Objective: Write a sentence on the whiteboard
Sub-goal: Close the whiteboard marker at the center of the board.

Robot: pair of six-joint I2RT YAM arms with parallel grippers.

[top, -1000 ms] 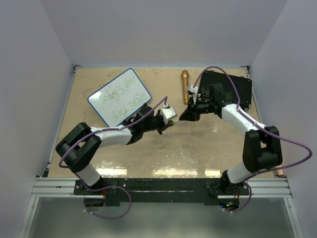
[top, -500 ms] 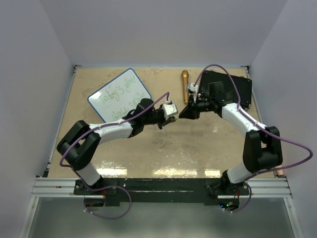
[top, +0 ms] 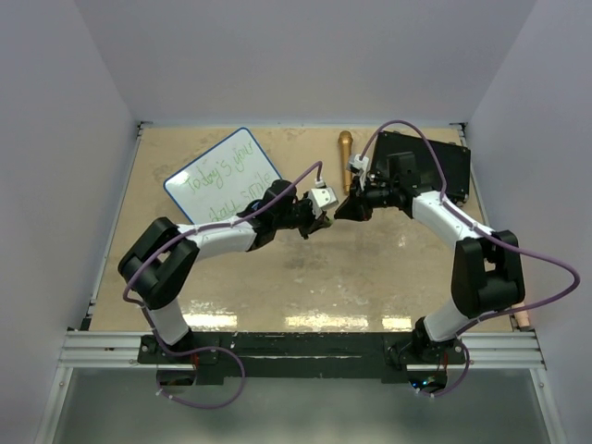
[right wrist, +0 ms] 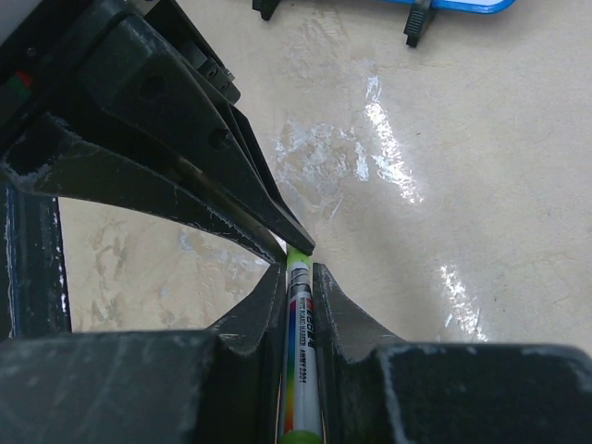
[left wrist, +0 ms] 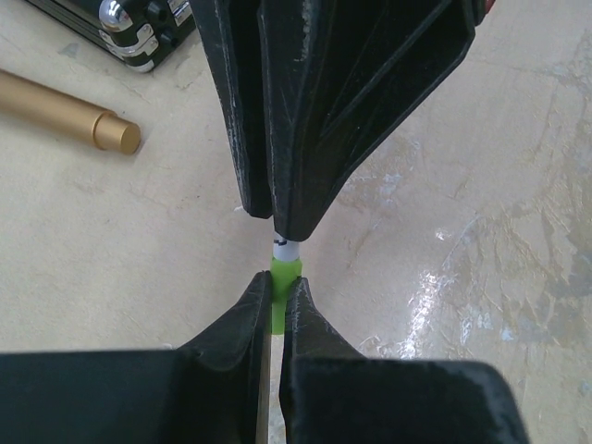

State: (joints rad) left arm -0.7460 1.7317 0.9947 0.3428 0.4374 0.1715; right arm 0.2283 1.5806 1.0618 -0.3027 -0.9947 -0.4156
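The whiteboard (top: pixel 222 180) lies at the back left of the table with green handwriting on it; its blue rim (right wrist: pixel 453 5) and a black clip (right wrist: pixel 418 23) show at the top of the right wrist view. Both grippers meet tip to tip at the table's middle. My right gripper (top: pixel 340 215) (right wrist: pixel 298 268) is shut on a white marker (right wrist: pixel 303 356) with a rainbow stripe. My left gripper (top: pixel 324 219) (left wrist: pixel 280 280) is shut on the marker's green cap (left wrist: pixel 283 298), which sits against the white barrel (left wrist: pixel 285 250).
A gold cylinder (top: pixel 345 159) (left wrist: pixel 65 109) lies at the back centre, just beyond the grippers. A black case (top: pixel 435 166) (left wrist: pixel 111 28) rests at the back right under the right arm. Purple cables loop over both arms.
My left arm has swung forward and to the right, carrying its gripper a little farther from the base. The right gripper has shifted slightly with it. Both stay shut, tip to tip.
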